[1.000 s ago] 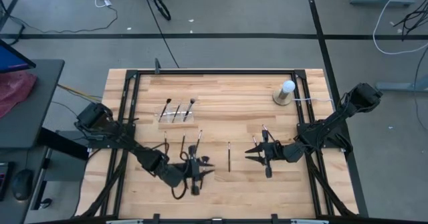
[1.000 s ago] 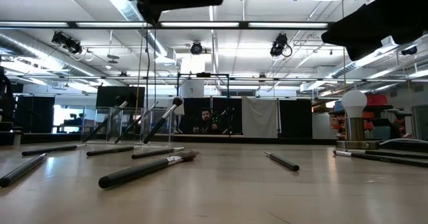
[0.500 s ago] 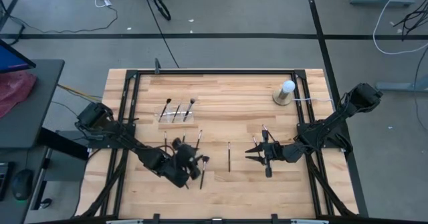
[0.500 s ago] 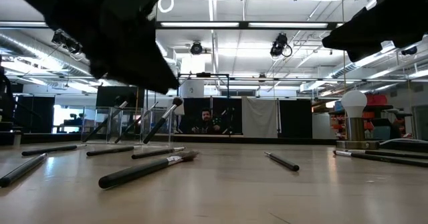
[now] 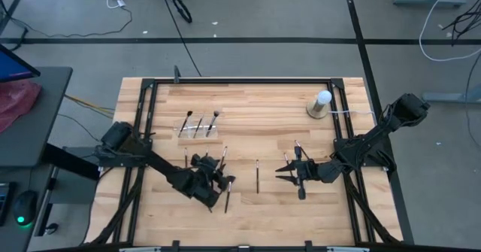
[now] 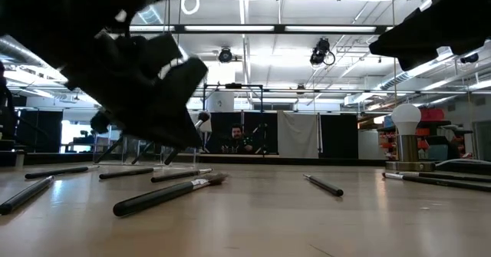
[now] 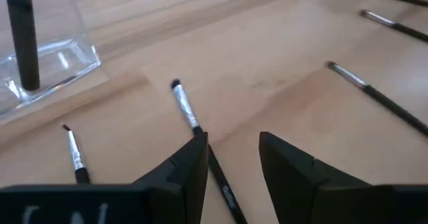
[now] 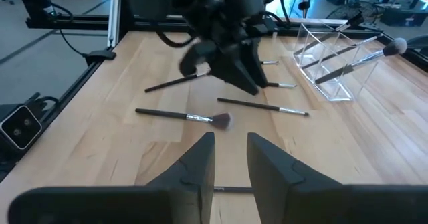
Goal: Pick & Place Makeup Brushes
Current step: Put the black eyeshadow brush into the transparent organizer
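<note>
Surface: pale wooden plank table inside a black frame, loose brushes scattered across its middle.
Change: left gripper, earlier over the middle of the table, has swung farther in and now hangs above the scattered thin black makeup brushes; none is seen between its fingers.
Left pincer: fingers spread, with one silver-ferruled brush lying on the wood just ahead of the gap.
Meaning: no brush appears lifted; a fresh pick seems due.
Right gripper: unchanged, waiting right of centre, fingers slightly apart, empty.
Far: clear plastic holder with three brushes standing in it.
</note>
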